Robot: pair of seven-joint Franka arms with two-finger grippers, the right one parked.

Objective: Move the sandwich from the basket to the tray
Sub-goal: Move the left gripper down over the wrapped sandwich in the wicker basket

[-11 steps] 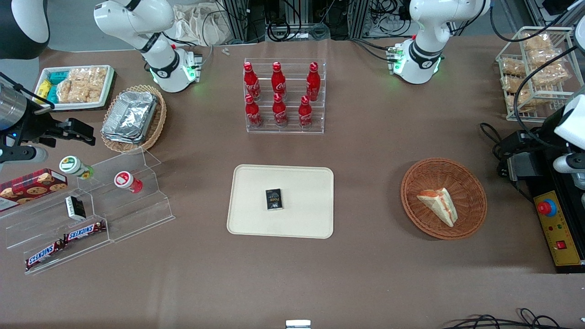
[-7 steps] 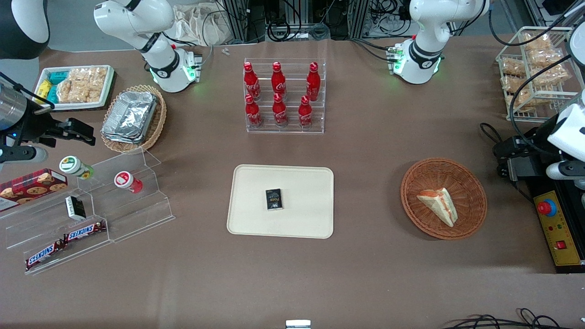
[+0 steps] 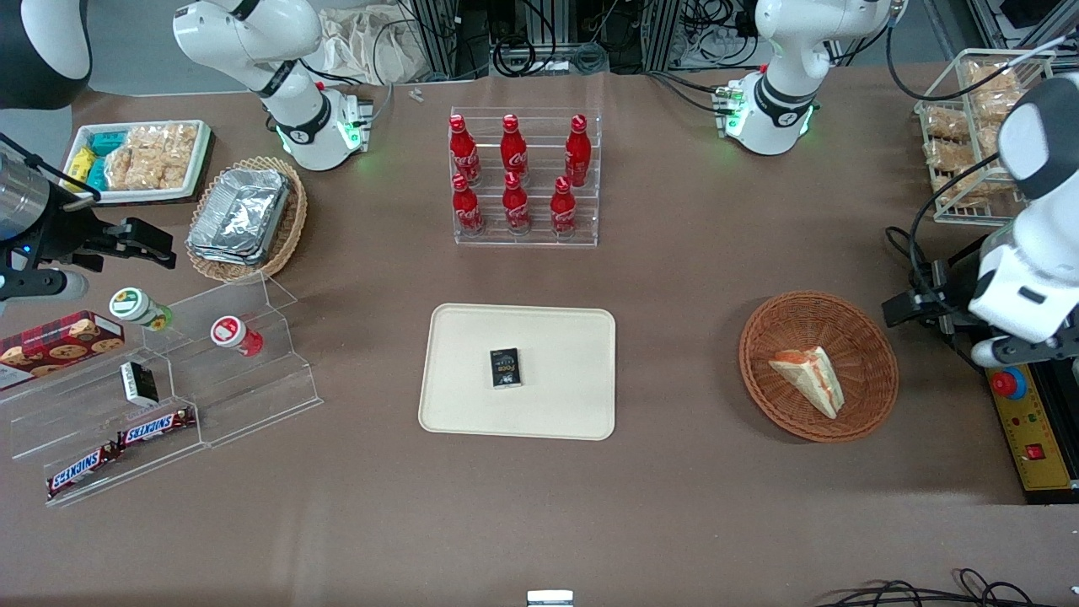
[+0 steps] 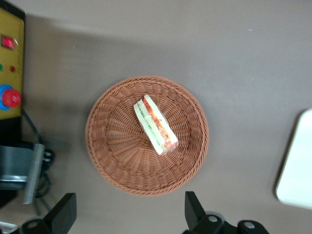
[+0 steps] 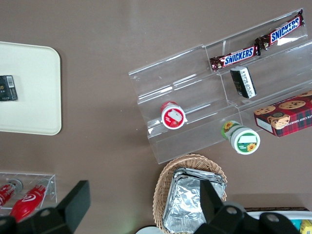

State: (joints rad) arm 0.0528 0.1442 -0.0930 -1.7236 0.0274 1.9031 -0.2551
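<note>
Front view, Snickers bars (image 3: 118, 447) in clear rack, sandwich (image 3: 809, 378) in basket (image 3: 868, 337), gripper (image 4: 127, 219) spread above.

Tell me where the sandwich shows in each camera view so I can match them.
Front view: the sandwich lies in the basket, toward the working arm's end of the table.
Left wrist view: the sandwich lies in the same basket, with the open hand hovering nearby.
Right wrist view: not in it.
Shared landmark: the tray.

six cola bottles (image 3: 514, 177), two Snickers bars (image 3: 118, 447)
</note>
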